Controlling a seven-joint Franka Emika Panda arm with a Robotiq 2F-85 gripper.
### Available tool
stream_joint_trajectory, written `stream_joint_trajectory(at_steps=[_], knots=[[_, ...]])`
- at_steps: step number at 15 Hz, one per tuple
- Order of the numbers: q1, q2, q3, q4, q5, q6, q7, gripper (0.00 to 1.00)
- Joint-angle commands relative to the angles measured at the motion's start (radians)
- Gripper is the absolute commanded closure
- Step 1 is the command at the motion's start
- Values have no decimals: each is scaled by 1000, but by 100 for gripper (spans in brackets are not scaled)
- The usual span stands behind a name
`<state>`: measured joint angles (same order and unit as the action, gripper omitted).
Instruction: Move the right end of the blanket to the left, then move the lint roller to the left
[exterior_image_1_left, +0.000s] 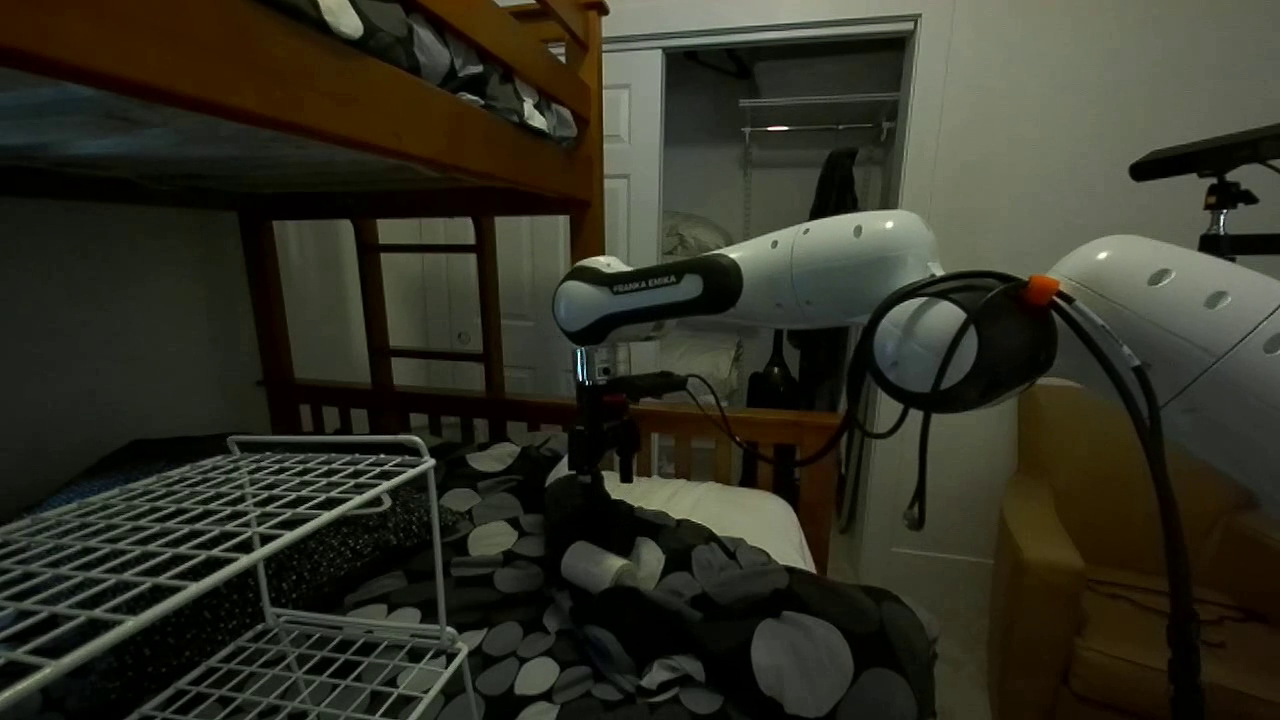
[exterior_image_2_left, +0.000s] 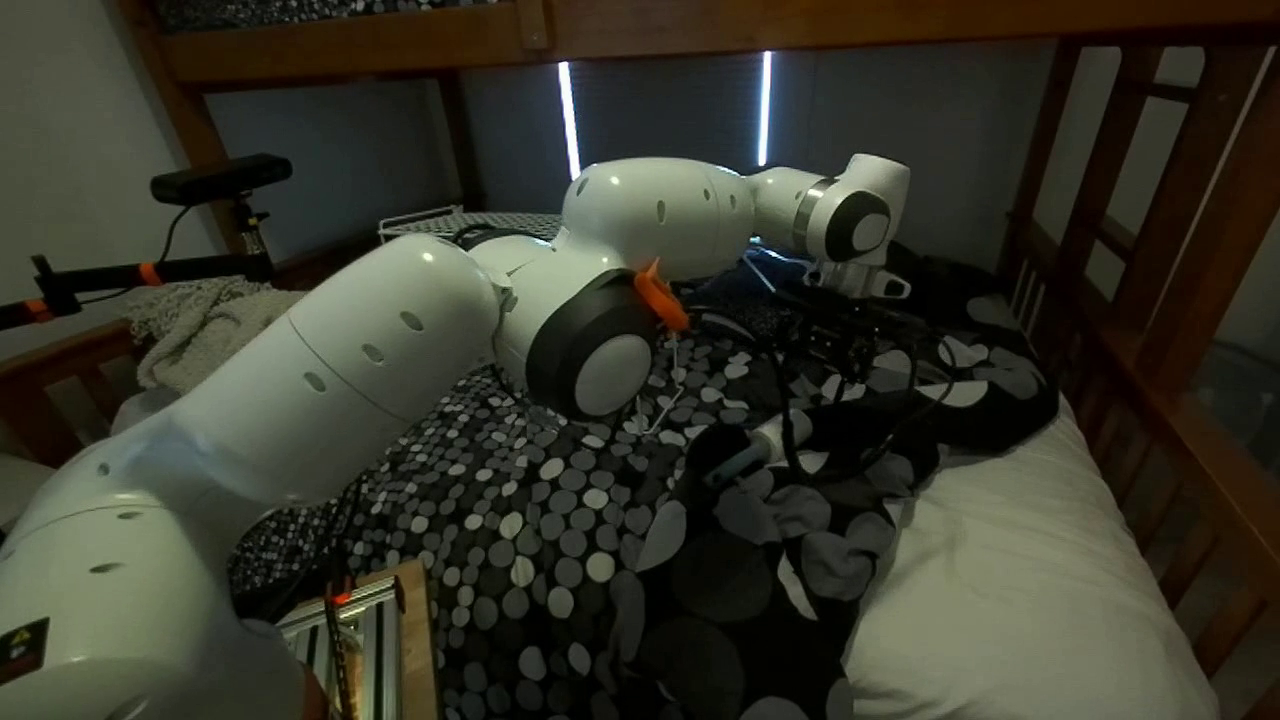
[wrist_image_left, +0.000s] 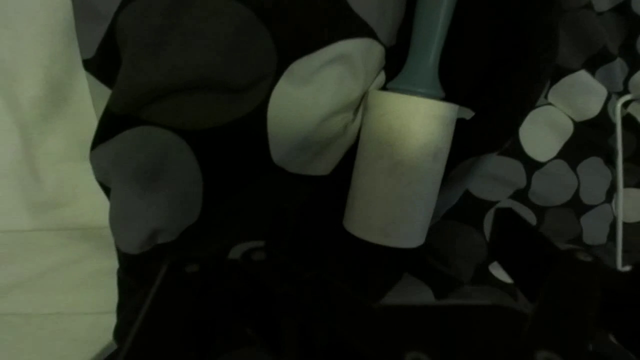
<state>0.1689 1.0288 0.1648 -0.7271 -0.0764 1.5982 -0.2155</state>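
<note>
The blanket (exterior_image_1_left: 515, 575), dark with grey and white pebble shapes, covers most of the bed. A bunched part with larger shapes lies beside the white sheet in an exterior view (exterior_image_2_left: 740, 580). The lint roller has a white roll and a teal handle. It lies on the blanket in both exterior views (exterior_image_1_left: 597, 567) (exterior_image_2_left: 783, 436) and in the wrist view (wrist_image_left: 402, 170). My gripper (exterior_image_1_left: 604, 472) is open, pointing down over dark blanket folds, beyond the lint roller's white end. In the wrist view, its right finger shows against the blanket; its left finger blends into black cloth.
A white wire rack (exterior_image_1_left: 250, 510) stands on the bed. A pale sheet (exterior_image_2_left: 1030, 570) lies along the wooden bed rail (exterior_image_2_left: 1190, 480). The upper bunk (exterior_image_1_left: 300, 110) hangs overhead. Cables (exterior_image_2_left: 785, 400) loop down from the arm near the lint roller.
</note>
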Motion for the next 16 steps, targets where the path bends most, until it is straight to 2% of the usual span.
stream_joint_trajectory(at_steps=[1,7,8,16], knots=[[-36,-81,25,-56,34,41,-18,0],[-60,-212,55,-154,43,133,-65,0],[-38,-138,38,-39,22,84,-41,0],[-42,-181,43,-97,22,108,-49,0]])
